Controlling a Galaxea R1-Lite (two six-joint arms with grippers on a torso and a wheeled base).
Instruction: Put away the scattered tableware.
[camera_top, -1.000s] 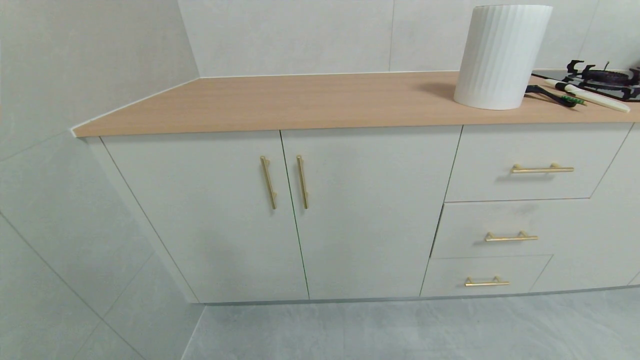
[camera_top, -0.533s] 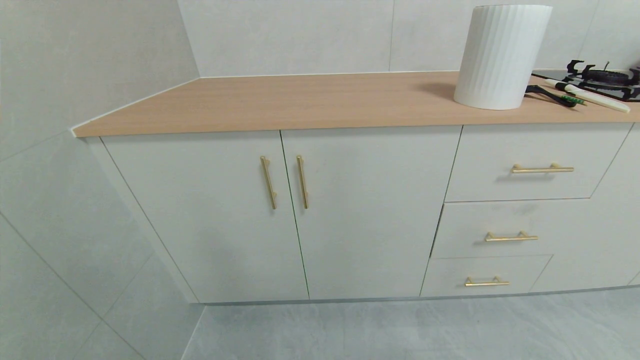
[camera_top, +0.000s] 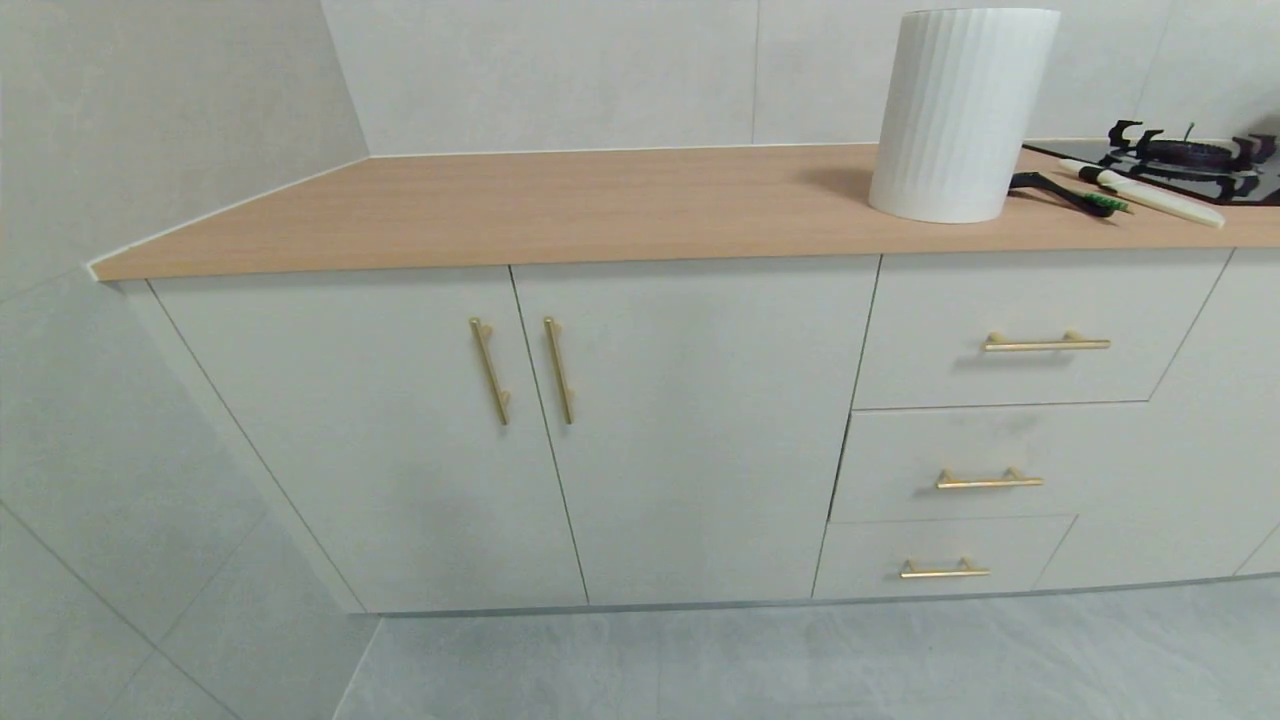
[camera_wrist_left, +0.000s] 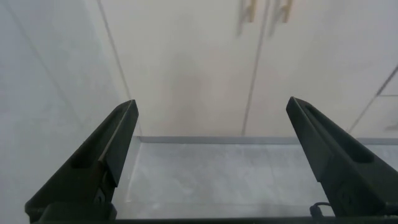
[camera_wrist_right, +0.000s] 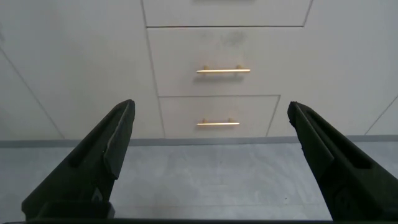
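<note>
A pale, matte cabinet run (camera_top: 700, 430) with flat fronts is seen standing on a grey stone-look tiled floor (camera_top: 800, 660), against walls clad in large, smooth light-grey tiles (camera_top: 550, 70). It is topped by a long wood-grain countertop (camera_top: 550, 205) in a warm tan with a thin square edge. The countertop's left end is cut at a slant where it meets the side wall.

A tall white ribbed cylindrical container (camera_top: 960, 115) is set upright towards the countertop's right end, nearer the front edge than the back. A black glass gas hob (camera_top: 1190, 155) with a dark cast pan support is fitted at the far right end.

The tableware is found between these two. A long cream-white knife-like utensil (camera_top: 1150, 192) is laid at a slant from the hob's edge towards the front edge. A slim black-handled utensil with a green part (camera_top: 1065, 192) is laid just beside it, its black end close to the container's base.

The left gripper (camera_wrist_left: 211, 104) is held before the cabinet doors, its two dark flat fingers spread wide, with nothing between them. The right gripper (camera_wrist_right: 210, 106) is held before the lower drawers, likewise spread wide and holding nothing.

Two vertical brass bar handles (camera_top: 490, 370) are mounted side by side on the doors, and horizontal brass bars (camera_top: 1047, 343) on the three drawers.
</note>
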